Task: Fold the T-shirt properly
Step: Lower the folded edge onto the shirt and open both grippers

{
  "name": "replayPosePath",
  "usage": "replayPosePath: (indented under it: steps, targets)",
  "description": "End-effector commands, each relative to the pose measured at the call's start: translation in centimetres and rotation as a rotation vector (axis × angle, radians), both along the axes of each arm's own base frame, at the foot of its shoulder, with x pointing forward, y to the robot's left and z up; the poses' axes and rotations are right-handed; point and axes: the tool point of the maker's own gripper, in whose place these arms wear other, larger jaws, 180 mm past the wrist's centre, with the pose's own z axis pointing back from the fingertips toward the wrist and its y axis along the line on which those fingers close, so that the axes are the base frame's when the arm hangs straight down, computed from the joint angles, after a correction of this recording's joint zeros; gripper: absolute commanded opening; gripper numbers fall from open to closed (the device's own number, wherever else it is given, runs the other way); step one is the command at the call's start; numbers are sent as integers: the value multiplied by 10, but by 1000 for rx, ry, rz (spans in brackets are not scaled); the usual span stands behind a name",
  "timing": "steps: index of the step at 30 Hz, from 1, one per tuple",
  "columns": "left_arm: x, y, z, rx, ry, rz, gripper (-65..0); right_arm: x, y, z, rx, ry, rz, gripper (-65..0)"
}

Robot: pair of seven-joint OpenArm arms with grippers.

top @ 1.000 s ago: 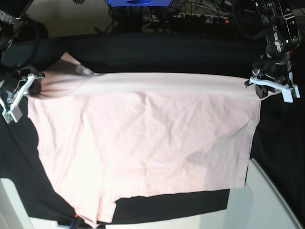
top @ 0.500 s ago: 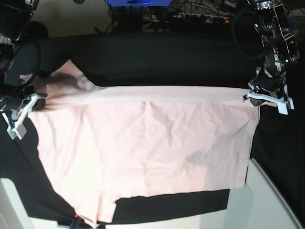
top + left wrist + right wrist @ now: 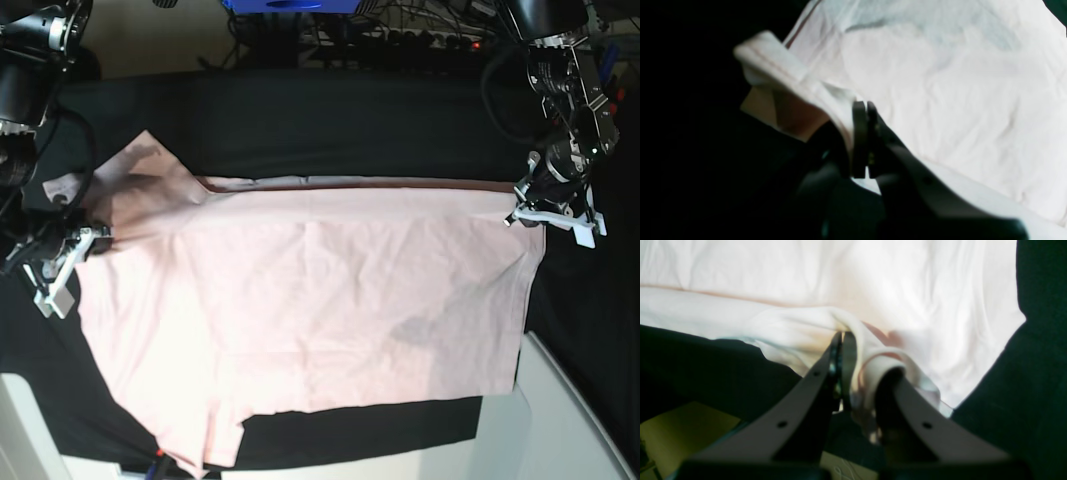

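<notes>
Base view: both claws pinch T-shirt (image 3: 320, 290) corners.

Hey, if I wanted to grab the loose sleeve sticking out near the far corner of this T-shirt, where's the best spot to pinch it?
Pinch the sleeve at its outer tip, coming from the far side over the black cloth. It lies flat and splayed away from the T-shirt body, so its edge is exposed there.

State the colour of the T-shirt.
Pale pink T-shirt, plain on the side showing; clearest in the base view.
</notes>
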Motion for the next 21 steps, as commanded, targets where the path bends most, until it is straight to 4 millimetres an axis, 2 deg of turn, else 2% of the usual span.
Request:
replayPosePath:
  steps: [1, 5, 10, 12, 17, 21]
  targets:
    - [9, 8, 10, 21, -35, 6, -650, 13, -12, 12, -14, -48, -14, -649]
    - [12, 9, 2, 2, -22, 18, -650, 16, -16, 3, 8, -36, -40, -649]
    - [13, 8, -2, -6, -14, 19, -650, 22, -25, 1, 17, -38, -87, -649]
    - [20, 8, 2, -7, -28, 21, -650, 28, -26, 2, 27, -40, -112, -647]
    - [19, 9, -4, -18, -14, 29, -650, 36, -26, 1, 46, -48, -132, -646]
    - [20, 8, -5, -18, -11, 25, -650, 41, -24, 3, 56, -59, -135, -550]
